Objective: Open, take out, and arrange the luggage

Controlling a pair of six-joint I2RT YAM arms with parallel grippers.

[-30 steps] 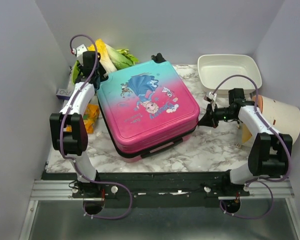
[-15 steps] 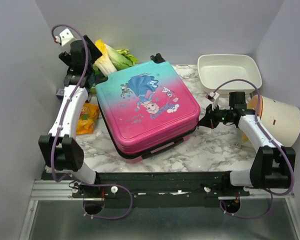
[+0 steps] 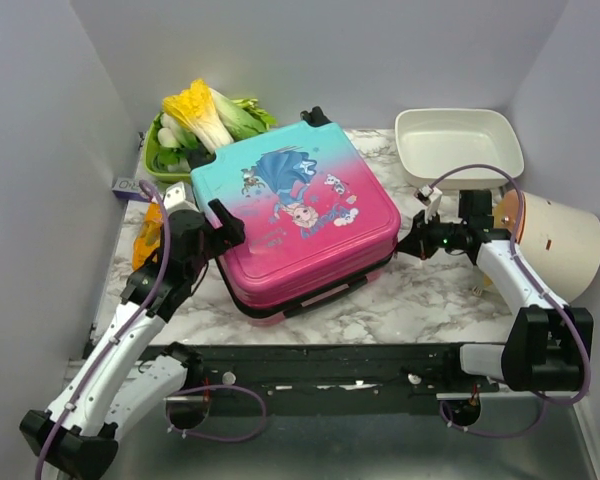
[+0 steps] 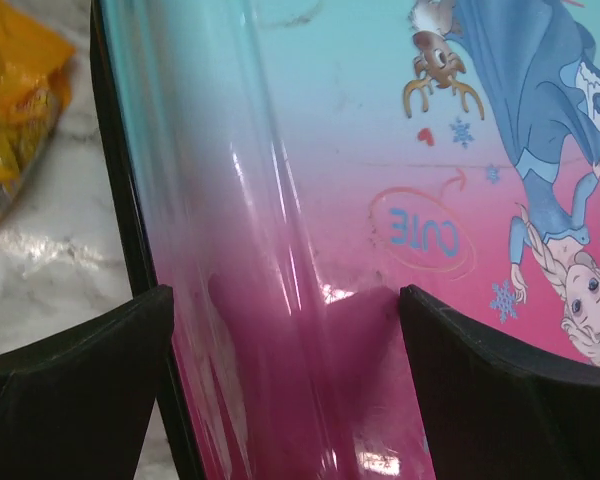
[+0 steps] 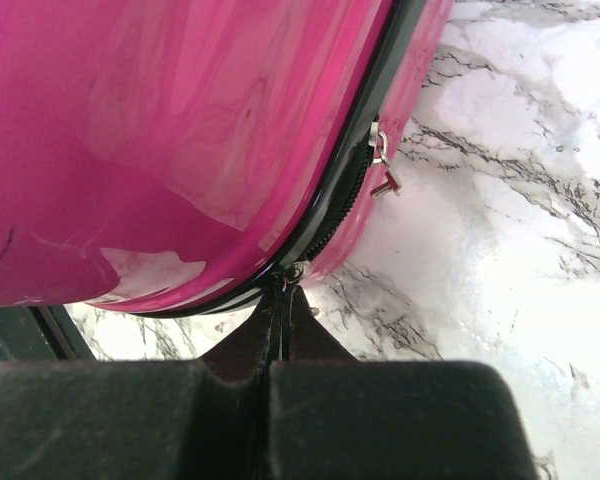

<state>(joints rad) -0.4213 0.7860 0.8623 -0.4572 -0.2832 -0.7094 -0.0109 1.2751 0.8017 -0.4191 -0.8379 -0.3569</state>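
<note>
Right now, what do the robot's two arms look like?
The left arm and right arm are white tubes linked by chunky black joints. A thin purple cable loops along each. Their fingers are plain matte black. A small green light glows by the right wrist.

Marble-look table: luggage flat mid-table, white tray back right, cream bucket on its side far right, green basket of greens back left, yellow snack bag left.
</note>
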